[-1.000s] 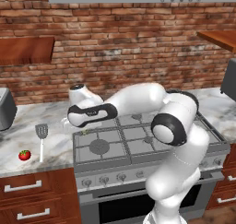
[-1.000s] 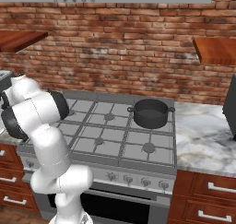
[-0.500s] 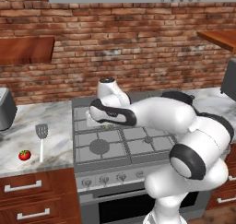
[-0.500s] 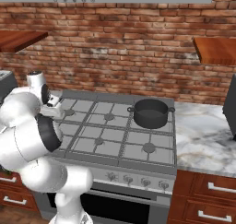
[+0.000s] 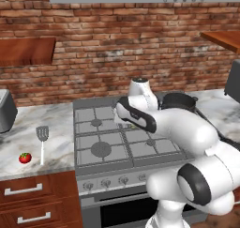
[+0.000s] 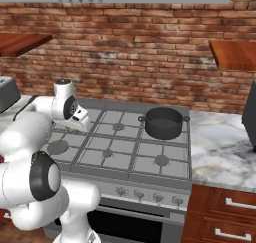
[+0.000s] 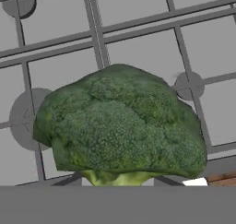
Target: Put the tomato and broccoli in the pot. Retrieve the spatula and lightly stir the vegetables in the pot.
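In the hand view, the dark green, bumpy broccoli floret (image 7: pixel 120 126) sits right in front of the camera, pale stalk at the bottom, with the grey stove grates (image 7: pixel 138 38) below it. The two-finger gripper (image 6: pixel 80 118) is clamped on the broccoli, though the fingertips themselves are hidden behind the floret.

The right base view shows the gripper over the left side of the steel gas stove (image 6: pixel 125 147). The small, near-black round pot (image 6: pixel 163 122) stands on the rear right burner, well apart from the hand.

The left base view adds the marble counter (image 5: pixel 28 128) left of the stove. There the small, round, bright red tomato (image 5: pixel 25 158) lies near the front edge. The grey slotted metal spatula (image 5: pixel 42 142) lies just beside it, handle pointing forward.
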You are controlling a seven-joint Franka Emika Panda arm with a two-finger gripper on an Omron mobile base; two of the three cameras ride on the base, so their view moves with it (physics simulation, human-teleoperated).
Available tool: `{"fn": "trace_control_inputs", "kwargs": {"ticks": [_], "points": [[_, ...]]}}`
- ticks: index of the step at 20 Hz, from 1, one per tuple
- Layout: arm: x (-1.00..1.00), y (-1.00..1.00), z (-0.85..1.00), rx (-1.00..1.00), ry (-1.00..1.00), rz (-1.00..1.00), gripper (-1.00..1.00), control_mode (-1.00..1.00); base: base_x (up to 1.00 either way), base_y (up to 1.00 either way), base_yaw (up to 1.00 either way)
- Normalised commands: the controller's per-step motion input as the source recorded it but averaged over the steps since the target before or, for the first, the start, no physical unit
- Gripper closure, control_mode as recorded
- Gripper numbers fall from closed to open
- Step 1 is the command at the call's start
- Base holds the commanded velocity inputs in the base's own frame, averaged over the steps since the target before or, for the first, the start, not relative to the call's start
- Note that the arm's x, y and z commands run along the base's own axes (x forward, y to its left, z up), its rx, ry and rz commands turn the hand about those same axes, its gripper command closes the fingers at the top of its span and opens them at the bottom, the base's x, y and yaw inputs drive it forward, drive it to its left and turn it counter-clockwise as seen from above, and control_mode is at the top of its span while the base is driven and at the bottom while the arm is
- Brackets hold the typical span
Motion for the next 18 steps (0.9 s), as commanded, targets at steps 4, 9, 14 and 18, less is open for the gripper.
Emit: {"fn": "trace_control_inputs", "kwargs": {"ticks": [4,9,14,18], "points": [[0.00,-0.95,0.00,0.00,0.00,-0.22,1.00,-1.00,0.00,0.00,0.00],[-0.06,-0.88,0.19,0.00,0.00,-0.21,1.00,-1.00,0.00,0.00,0.00],[-0.13,-0.86,0.15,0.00,0.00,-0.20,1.00,-1.00,0.00,0.00,0.00],[-0.08,-0.81,0.01,0.00,0.01,-0.16,1.00,-1.00,0.00,0.00,0.00]]}}
